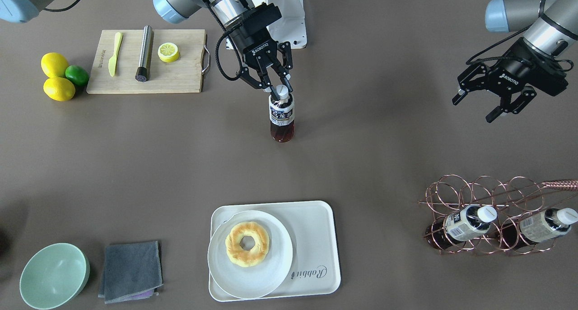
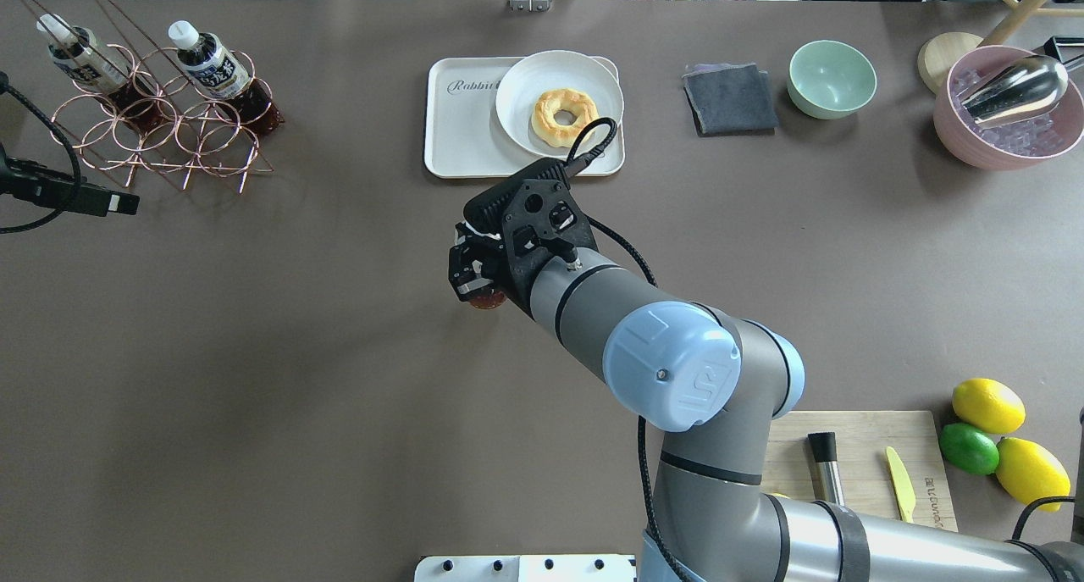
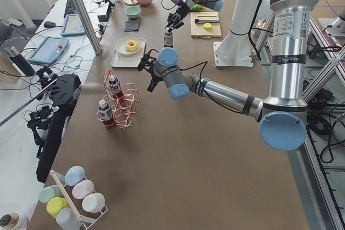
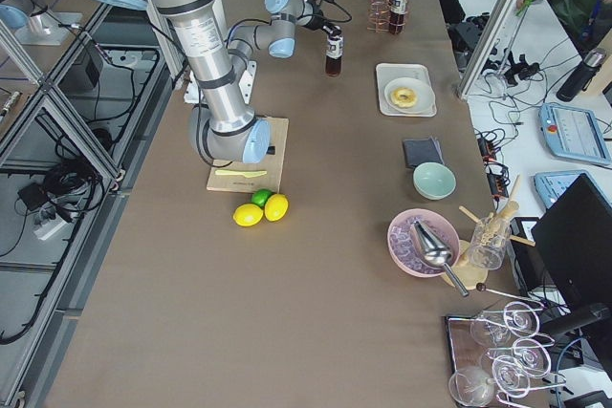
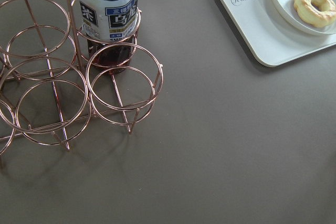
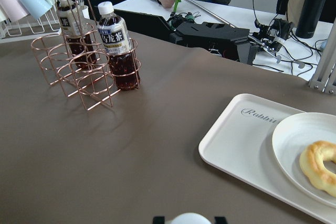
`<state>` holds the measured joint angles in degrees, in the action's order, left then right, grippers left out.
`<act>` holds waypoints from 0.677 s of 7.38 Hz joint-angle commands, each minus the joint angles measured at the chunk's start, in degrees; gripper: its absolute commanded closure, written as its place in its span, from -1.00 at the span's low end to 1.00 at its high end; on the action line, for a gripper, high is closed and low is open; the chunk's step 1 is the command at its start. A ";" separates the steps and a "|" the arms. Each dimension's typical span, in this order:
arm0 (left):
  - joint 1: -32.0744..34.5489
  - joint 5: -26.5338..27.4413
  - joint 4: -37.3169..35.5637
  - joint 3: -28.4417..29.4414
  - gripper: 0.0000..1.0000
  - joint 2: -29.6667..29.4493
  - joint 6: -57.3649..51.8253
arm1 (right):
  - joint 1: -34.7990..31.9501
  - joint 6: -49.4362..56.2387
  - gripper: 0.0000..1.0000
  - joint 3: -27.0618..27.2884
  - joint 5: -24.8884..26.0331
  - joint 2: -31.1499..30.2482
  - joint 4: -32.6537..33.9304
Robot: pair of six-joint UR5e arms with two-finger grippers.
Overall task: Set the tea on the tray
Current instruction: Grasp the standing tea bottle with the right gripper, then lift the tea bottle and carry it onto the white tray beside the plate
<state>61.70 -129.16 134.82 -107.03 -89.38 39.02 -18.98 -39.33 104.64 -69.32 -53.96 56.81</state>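
The tea (image 1: 282,118) is a small bottle with a white cap and a blue-and-white label, upright at mid-table. My right gripper (image 1: 281,92) is shut on its neck from above; whether its base touches the table I cannot tell. In the overhead view only the tea's reddish base (image 2: 487,301) shows under that gripper. The right wrist view shows the white cap (image 6: 189,217) at its bottom edge. The off-white tray (image 1: 316,238) lies beyond the bottle, at the table's operator side. My left gripper (image 1: 473,110) hangs open and holds nothing, near the rack.
A white plate (image 1: 266,274) with a doughnut (image 1: 247,243) covers half the tray. A copper wire rack (image 1: 478,197) holds two alike bottles. A cutting board (image 1: 180,75), lemons (image 1: 54,64), a green bowl (image 1: 54,274) and a grey cloth (image 1: 131,269) lie on my right side.
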 commanded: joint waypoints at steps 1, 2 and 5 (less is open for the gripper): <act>0.26 -0.57 -0.43 -0.11 -0.96 0.34 0.00 | -4.91 -0.74 1.00 -0.66 -0.47 6.12 5.91; 2.70 -3.62 -2.61 0.24 -0.96 0.52 0.00 | -6.93 -0.83 1.00 -4.14 -1.43 8.76 6.29; 12.62 -6.46 -21.89 -0.02 -0.96 0.53 -13.30 | -11.25 -2.31 1.00 -19.07 -3.37 18.24 6.03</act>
<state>68.30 -134.75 124.51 -106.99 -88.80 34.87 -28.05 -40.30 94.37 -71.87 -41.49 62.86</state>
